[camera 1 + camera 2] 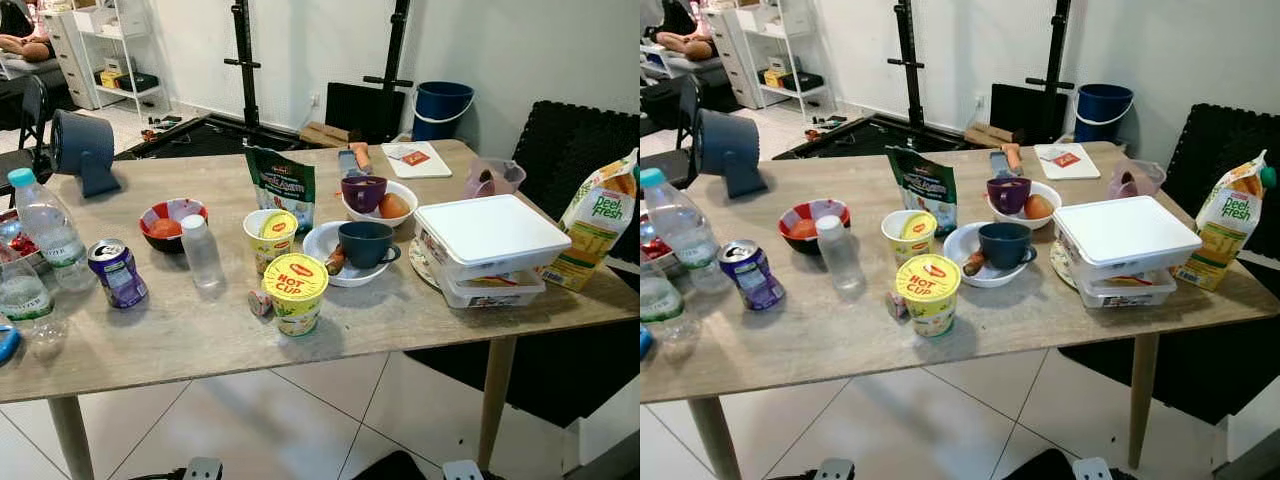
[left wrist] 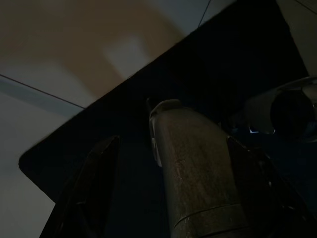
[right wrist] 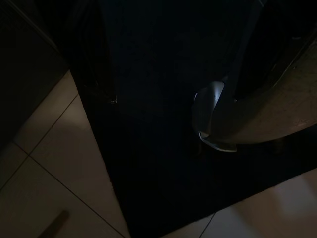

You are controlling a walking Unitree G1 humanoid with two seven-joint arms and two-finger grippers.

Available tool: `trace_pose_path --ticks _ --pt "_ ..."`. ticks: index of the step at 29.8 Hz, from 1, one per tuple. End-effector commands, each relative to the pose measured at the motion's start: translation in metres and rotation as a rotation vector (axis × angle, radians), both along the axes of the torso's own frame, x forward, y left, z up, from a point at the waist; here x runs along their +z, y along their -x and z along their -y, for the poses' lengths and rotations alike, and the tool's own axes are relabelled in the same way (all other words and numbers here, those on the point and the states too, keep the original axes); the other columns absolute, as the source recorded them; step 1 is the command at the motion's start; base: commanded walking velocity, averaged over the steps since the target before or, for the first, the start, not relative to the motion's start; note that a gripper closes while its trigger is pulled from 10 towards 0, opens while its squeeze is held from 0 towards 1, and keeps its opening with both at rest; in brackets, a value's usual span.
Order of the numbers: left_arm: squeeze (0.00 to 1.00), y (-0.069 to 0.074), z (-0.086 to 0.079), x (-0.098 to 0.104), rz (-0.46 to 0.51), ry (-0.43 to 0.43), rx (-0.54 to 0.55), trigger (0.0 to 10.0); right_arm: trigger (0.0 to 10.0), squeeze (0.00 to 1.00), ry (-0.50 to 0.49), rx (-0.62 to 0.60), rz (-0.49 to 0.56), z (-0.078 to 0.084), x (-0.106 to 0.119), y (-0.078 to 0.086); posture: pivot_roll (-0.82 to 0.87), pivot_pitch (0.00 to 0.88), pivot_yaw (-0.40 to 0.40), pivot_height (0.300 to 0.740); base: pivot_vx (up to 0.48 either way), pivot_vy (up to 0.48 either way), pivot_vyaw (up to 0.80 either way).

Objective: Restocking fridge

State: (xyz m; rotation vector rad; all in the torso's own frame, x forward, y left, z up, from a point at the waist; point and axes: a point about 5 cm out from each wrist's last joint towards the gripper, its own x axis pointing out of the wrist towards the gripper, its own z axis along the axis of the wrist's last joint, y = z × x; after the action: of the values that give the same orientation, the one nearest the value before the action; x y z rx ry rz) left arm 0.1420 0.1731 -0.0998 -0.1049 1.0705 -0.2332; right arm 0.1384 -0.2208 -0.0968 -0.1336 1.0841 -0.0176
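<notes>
Nearest the camera, low in the frame, runs the front edge of the wooden table (image 1: 200,350), with the yellow Hot Cup noodle tub (image 1: 295,293) just behind it at centre. Above it stand a second noodle cup (image 1: 270,238), a green snack pouch (image 1: 282,185) and a small clear bottle (image 1: 201,251). At left are a purple drinks can (image 1: 117,272) and a water bottle (image 1: 47,230). Centre right, a dark mug (image 1: 366,244) sits in a white bowl, and a white lidded container (image 1: 488,248) and a Peel Fresh juice carton (image 1: 597,222) fill the right side.

Judging by the full table, restocking has hardly begun: everything waits to be carried.

The left gripper (image 2: 168,188) and right gripper (image 3: 168,74) hang low in shade with fingers spread, holding nothing.
</notes>
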Motion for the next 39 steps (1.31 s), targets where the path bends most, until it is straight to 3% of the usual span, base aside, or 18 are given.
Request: trace_pose_path --ticks 1,19,23,30,36,39 --pt "0.00 0.006 -0.001 -0.002 -0.027 -0.011 -0.016 10.0 10.0 0.00 0.003 -0.002 -0.013 0.002 -0.001 0.003 -0.07 0.013 0.013 0.740 0.000 -0.458 0.00" --pt "0.00 0.008 -0.001 -0.003 -0.035 -0.002 0.013 10.0 10.0 0.00 0.017 -0.034 0.038 0.012 0.006 -0.008 -0.07 0.012 0.012 0.740 0.000 -0.078 0.00" --pt "0.00 0.008 -0.002 -0.003 -0.036 -0.004 0.010 10.0 10.0 0.00 -0.019 -0.140 0.183 0.029 0.020 -0.027 -0.07 0.013 0.018 0.740 0.000 0.000 0.00" --pt "0.00 0.009 -0.006 -0.003 -0.040 -0.013 -0.005 10.0 10.0 0.00 -0.025 -0.271 0.295 0.060 0.036 -0.034 -0.07 0.014 0.031 0.740 0.000 0.000 0.00" --pt "0.00 0.006 -0.008 -0.002 -0.035 -0.015 -0.015 10.0 10.0 0.00 -0.169 -0.328 0.457 0.078 0.054 -0.045 -0.08 0.011 0.048 0.740 0.000 0.000 0.00" --pt "0.00 0.004 -0.009 -0.001 -0.031 -0.017 -0.022 10.0 10.0 0.00 -0.329 -0.256 0.577 0.085 0.071 -0.055 -0.08 0.014 0.054 0.740 0.000 0.000 0.00"
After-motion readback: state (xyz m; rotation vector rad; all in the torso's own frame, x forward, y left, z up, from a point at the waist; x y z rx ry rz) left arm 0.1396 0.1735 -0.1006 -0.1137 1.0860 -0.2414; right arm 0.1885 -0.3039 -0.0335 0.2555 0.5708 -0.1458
